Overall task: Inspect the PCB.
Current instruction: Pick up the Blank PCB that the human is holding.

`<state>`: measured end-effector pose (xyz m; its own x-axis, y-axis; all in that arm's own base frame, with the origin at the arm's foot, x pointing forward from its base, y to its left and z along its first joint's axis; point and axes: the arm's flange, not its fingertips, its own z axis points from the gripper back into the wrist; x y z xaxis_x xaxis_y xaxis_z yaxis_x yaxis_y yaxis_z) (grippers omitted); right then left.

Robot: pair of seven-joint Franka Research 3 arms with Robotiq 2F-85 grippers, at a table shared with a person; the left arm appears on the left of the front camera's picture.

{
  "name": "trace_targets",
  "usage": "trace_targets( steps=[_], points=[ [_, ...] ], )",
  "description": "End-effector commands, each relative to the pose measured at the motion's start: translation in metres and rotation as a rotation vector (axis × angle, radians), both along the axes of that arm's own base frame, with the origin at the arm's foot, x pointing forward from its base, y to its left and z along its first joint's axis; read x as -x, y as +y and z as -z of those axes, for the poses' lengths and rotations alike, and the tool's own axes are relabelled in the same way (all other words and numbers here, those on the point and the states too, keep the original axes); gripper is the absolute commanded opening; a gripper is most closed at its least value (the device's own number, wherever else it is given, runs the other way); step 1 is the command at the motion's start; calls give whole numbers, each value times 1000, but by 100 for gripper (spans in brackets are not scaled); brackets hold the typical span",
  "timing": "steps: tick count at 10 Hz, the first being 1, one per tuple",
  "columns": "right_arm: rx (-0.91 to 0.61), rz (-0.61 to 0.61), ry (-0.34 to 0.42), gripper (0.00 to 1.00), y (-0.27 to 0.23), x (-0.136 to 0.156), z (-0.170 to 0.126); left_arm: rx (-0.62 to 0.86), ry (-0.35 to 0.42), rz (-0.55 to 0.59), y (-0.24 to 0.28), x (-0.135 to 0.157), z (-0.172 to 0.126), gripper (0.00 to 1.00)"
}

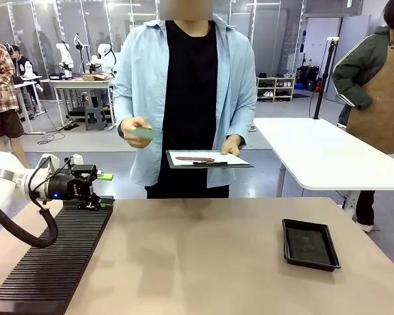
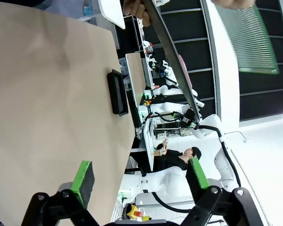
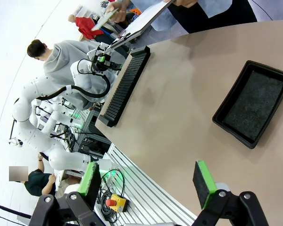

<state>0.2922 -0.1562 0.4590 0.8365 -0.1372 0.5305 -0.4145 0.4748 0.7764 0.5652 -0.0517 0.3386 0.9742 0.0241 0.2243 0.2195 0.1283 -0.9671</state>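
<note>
The person across the table holds the green PCB (image 1: pixel 142 133) in one raised hand, and in the left wrist view the PCB (image 2: pixel 247 40) hangs beyond my fingers at the upper right. Their other hand holds a clipboard (image 1: pixel 209 159) with white paper. My left gripper (image 1: pixel 105 189) hovers open over the far end of the black slotted rack (image 1: pixel 59 256), apart from the PCB, and nothing sits between its green pads (image 2: pixel 82 176). My right gripper (image 3: pixel 146 181) is open and empty above the table's near edge. From there the PCB (image 3: pixel 104 19) shows far off in the person's hand.
A shallow black tray (image 1: pixel 308 244) lies on the right side of the table, also seen as the tray (image 3: pixel 252 103) ahead of my right gripper. The slotted rack (image 3: pixel 125 84) runs along the left edge. Bare tabletop (image 1: pixel 197 256) lies between them.
</note>
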Motion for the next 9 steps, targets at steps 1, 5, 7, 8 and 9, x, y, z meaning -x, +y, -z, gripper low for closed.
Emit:
trace_targets(
  steps=[1, 5, 7, 8, 9],
  points=[
    [-6, -4, -23, 100, -1, -1, -1, 2, 0, 3, -1, 0, 0, 100],
    [-6, -4, -23, 100, -1, -1, -1, 2, 0, 3, -1, 0, 0, 100],
    [-6, -4, -23, 100, -1, -1, -1, 2, 0, 3, -1, 0, 0, 100],
    [-6, -4, -23, 100, -1, -1, -1, 2, 0, 3, -1, 0, 0, 100],
    [-6, -4, -23, 100, -1, -1, -1, 0, 0, 0, 0, 0, 0, 96]
  ],
)
